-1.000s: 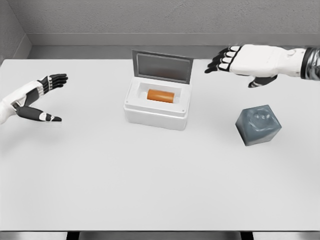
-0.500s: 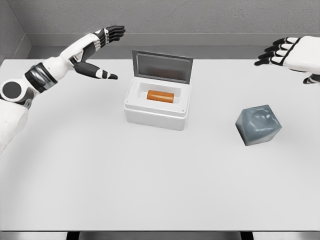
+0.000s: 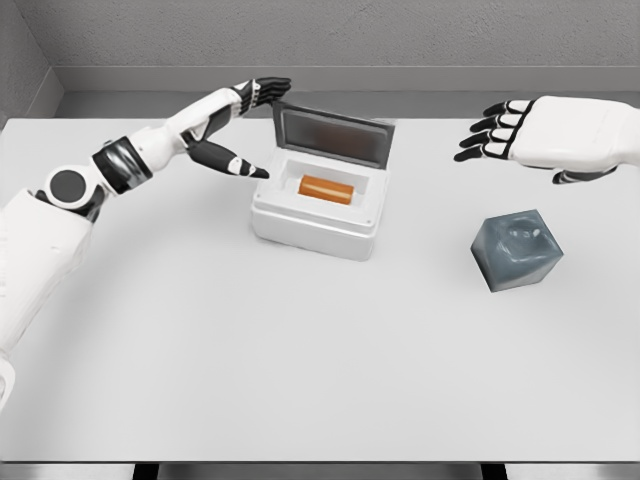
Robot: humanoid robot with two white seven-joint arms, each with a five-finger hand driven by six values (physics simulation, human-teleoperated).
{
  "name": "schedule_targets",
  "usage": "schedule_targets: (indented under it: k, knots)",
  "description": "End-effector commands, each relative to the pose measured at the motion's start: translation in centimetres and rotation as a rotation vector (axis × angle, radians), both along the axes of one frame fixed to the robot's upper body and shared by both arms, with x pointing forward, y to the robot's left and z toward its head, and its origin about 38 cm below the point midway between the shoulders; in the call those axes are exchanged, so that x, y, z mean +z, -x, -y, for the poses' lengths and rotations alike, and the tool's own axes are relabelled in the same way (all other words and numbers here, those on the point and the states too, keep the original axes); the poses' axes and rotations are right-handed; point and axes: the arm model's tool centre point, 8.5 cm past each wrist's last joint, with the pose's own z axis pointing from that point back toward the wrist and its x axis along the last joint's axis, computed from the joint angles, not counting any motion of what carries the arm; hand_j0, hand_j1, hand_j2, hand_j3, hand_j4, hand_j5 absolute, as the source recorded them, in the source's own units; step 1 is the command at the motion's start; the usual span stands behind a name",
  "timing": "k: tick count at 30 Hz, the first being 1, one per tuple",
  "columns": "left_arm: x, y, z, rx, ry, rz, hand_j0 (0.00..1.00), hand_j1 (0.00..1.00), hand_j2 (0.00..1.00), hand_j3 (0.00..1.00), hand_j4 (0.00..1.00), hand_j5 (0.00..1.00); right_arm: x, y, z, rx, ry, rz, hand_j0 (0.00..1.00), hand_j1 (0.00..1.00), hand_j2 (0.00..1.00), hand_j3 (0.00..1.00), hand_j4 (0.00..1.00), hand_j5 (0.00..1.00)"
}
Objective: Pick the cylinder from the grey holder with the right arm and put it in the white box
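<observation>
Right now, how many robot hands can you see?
2. The left hand reaches to the white box, at the top left corner of its lid. The right hand hovers open above the grey holder.

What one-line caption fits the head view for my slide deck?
Orange cylinder lies in the open white box; left hand reaches its lid, right hand hovers open.

A broad, flat white table (image 3: 300, 380) fills most of the view, with a grey textured wall (image 3: 330, 35) running behind its far edge.
</observation>
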Motion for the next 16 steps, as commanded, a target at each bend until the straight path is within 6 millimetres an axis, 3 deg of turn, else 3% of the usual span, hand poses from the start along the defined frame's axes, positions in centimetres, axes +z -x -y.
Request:
schedule_targets:
  k: [1, 7, 9, 10, 11, 13, 16]
  knots:
    - [1.1, 0.3, 0.7, -0.027, 0.021, 0.027, 1.0, 1.0, 1.0, 1.0, 1.0, 1.0, 0.0, 0.0, 0.0, -0.002, -0.003, -0.001, 1.0, 1.0, 1.0, 1.0, 1.0, 1.0]
    - [1.2, 0.3, -0.5, -0.011, 0.015, 0.026, 1.0, 1.0, 1.0, 1.0, 1.0, 1.0, 0.0, 0.0, 0.1, -0.003, -0.001, -0.003, 1.0, 1.0, 1.0, 1.0, 1.0, 1.0]
    - [1.6, 0.4, -5.6, 0.082, -0.011, 0.032, 1.0, 1.0, 1.0, 1.0, 1.0, 1.0, -0.1, 0.0, 0.0, -0.002, 0.0, -0.005, 1.0, 1.0, 1.0, 1.0, 1.0, 1.0]
    - [1.0, 1.2, -9.1, 0.145, -0.029, 0.017, 1.0, 1.0, 1.0, 1.0, 1.0, 1.0, -0.1, 0.0, 0.0, -0.002, 0.0, -0.005, 1.0, 1.0, 1.0, 1.0, 1.0, 1.0]
    - [0.2, 1.7, -11.0, 0.179, -0.05, -0.006, 1.0, 1.0, 1.0, 1.0, 1.0, 1.0, -0.1, 0.0, 0.0, -0.002, 0.0, -0.005, 1.0, 1.0, 1.0, 1.0, 1.0, 1.0]
    - [-1.5, 1.7, -13.1, 0.241, -0.074, -0.056, 1.0, 1.0, 1.0, 1.0, 1.0, 1.0, 0.0, 0.1, 0.5, -0.013, 0.011, -0.006, 1.0, 1.0, 1.0, 1.0, 1.0, 1.0]
    - [-1.5, 1.8, -13.9, 0.257, -0.08, -0.058, 1.0, 1.0, 1.0, 1.0, 1.0, 1.0, 0.1, 0.2, 0.8, -0.018, 0.014, -0.004, 1.0, 1.0, 1.0, 1.0, 1.0, 1.0]
